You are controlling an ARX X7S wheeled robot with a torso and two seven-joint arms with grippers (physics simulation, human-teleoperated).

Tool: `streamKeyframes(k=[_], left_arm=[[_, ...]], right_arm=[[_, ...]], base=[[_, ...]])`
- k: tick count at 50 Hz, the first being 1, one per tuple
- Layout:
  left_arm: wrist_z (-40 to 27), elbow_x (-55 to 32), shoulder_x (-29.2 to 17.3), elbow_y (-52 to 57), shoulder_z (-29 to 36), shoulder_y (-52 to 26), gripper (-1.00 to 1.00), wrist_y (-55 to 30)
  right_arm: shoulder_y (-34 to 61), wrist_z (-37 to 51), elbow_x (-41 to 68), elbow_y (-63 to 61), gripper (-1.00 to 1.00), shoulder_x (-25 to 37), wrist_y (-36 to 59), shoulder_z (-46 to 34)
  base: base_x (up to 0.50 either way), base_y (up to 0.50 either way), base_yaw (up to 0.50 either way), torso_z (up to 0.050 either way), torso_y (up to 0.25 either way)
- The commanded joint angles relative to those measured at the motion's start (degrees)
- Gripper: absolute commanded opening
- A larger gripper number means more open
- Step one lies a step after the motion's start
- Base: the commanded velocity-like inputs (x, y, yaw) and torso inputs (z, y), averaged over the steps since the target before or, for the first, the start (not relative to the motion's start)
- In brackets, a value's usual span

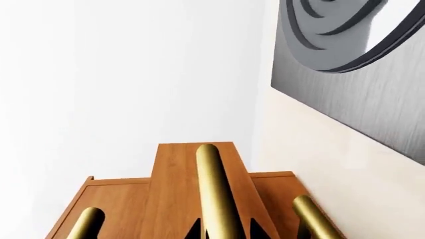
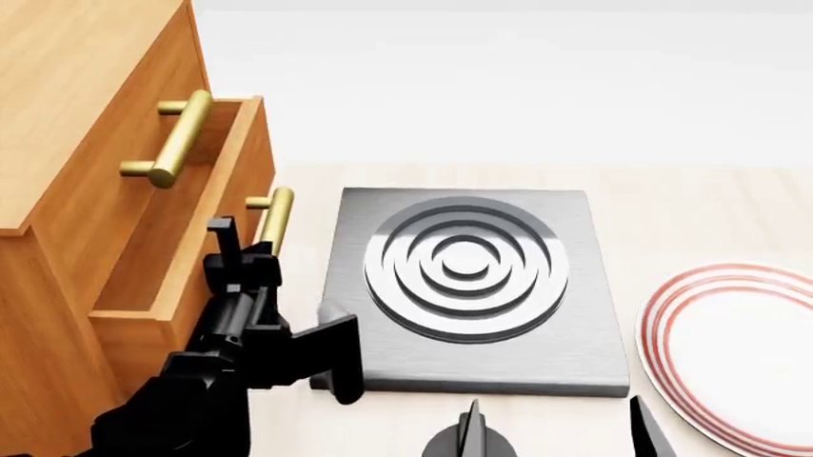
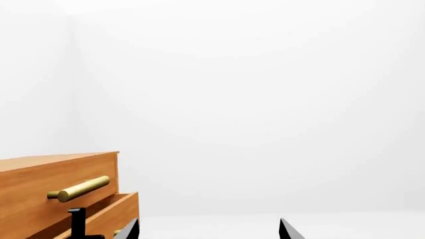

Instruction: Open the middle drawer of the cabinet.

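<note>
Middle drawer (image 2: 190, 248): we see it pulled out from the cabinet (image 2: 76, 114), frame left.
Left gripper (image 2: 254, 249): closed around its brass handle (image 2: 273, 221).
Right gripper (image 2: 559, 428): jaws wide apart, lower edge.

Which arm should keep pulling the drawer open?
The left. Its gripper is right at the middle drawer's handle, and the drawer sticks out of the cabinet. The right gripper waits far off, near the plate.
</note>
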Motion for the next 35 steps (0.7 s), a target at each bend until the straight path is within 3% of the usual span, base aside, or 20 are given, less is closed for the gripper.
streamKeyframes(k=[1,35], left_arm=[[-6.5,9.6,2.0,4.5,-0.1,-0.5,-1.0,-2.3],[-8.6,9.2,2.0,10.4,-0.2,0.5,-1.0,-2.8]], right_arm=[[0.2,0.1,0.6,0.1,1.0,0.2,-0.1,0.0],[0.0,0.7,1.4,-0.1,1.0,0.8,-0.3,0.1]], base=[[0.0,0.0,0.0,0.0,0.0],[0.0,0.0,0.0,0.002,0.005]])
